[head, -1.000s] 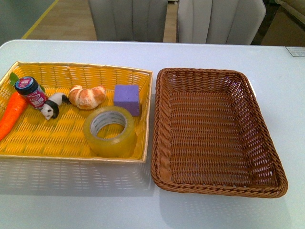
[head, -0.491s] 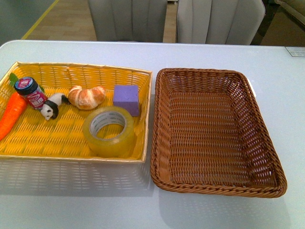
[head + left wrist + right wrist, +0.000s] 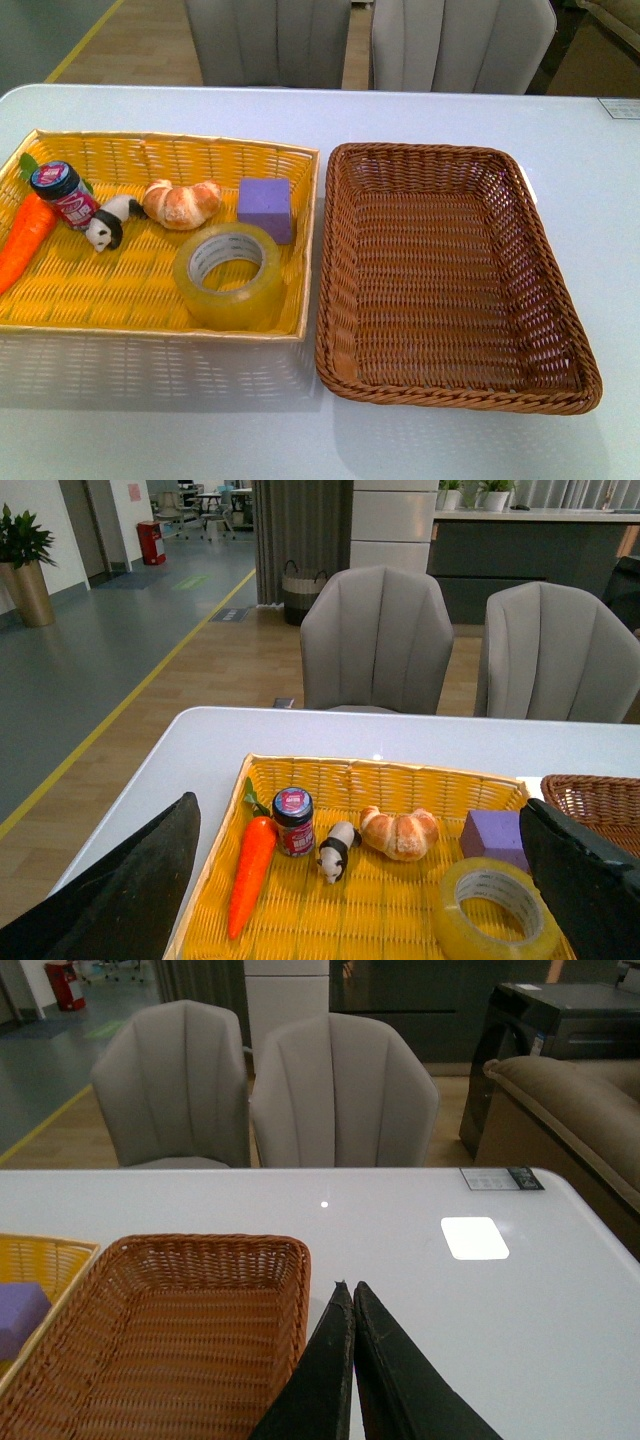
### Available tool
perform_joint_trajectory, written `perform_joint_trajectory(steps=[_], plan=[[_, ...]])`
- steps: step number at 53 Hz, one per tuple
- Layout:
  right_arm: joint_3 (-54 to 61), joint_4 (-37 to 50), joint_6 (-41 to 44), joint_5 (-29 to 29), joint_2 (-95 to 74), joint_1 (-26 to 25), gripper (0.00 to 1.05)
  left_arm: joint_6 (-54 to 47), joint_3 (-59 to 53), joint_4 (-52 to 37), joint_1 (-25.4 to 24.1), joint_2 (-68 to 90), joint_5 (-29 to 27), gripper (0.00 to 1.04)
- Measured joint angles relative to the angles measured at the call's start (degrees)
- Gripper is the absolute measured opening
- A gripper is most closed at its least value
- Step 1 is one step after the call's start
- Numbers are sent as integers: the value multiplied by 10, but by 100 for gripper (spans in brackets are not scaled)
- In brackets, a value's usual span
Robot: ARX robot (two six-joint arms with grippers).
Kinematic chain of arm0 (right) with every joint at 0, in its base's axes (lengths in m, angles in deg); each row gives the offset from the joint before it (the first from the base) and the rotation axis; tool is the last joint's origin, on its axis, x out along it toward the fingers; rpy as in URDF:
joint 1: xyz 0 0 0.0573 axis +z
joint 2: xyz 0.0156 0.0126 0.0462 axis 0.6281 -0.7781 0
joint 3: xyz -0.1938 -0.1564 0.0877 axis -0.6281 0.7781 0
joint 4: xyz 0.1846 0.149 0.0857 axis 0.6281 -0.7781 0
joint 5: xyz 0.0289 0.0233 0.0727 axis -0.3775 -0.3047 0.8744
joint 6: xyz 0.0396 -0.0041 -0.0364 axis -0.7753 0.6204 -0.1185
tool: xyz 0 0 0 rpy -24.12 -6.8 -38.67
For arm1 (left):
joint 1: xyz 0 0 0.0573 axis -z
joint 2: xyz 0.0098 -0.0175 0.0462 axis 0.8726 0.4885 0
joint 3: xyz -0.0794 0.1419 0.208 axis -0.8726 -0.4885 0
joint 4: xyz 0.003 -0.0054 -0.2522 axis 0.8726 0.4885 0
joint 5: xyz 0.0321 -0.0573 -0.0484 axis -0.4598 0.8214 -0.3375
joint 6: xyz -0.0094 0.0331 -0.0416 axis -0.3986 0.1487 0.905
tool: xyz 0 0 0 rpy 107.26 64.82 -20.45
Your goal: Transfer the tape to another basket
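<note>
Front view: a white bench (image 3: pixel 580 160) carries two woven trays side by side, their long rims nearly touching. The wide roll of translucent yellowish packing tape (image 3: pixel 228 275), with a white inner core, lies flat with its hole upward in the near right corner of the bright yellow rectangular woven basket (image 3: pixel 100 290), which sits on the left. Just behind the tape stands a purple foam cube (image 3: pixel 266 207). Further left, across the back half of the yellow basket, lie a golden-brown croissant (image 3: pixel 183 202), a small black-and-white panda figure (image 3: pixel 108 225) and a dark-lidded jar with a pink label (image 3: pixel 65 193). An orange carrot (image 3: pixel 25 240) rests along the left wall. The dark brown rectangular wicker basket (image 3: pixel 450 290), low-sided, sits on the right; the tape is apart from it, separated by the yellow basket's right wall. Two grey upholstered chairs (image 3: pixel 268 40) stand beyond the bench's far edge.

Left wrist view: the left claw (image 3: pixel 360 805) is spread wide. Its two black fingers (image 3: pixel 120 890) frame the yellow basket and grip nothing.

Right wrist view: the right claw (image 3: pixel 348 1290) is pressed together, its fingers meeting at the tips with nothing between them. It is poised over bare bench just beside the brown basket's right rim.
</note>
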Motion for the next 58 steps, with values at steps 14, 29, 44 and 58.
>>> perform_joint_trajectory(steps=[14, 29, 44, 58], plan=[[12, -92, 0, 0, 109, 0, 2, 0, 0, 0, 0, 0, 0, 96], [12, -205, 0, 0, 235, 0, 2, 0, 0, 0, 0, 0, 0, 96], [12, -313, 0, 0, 348, 0, 2, 0, 0, 0, 0, 0, 0, 96], [12, -363, 0, 0, 399, 0, 2, 0, 0, 0, 0, 0, 0, 96]])
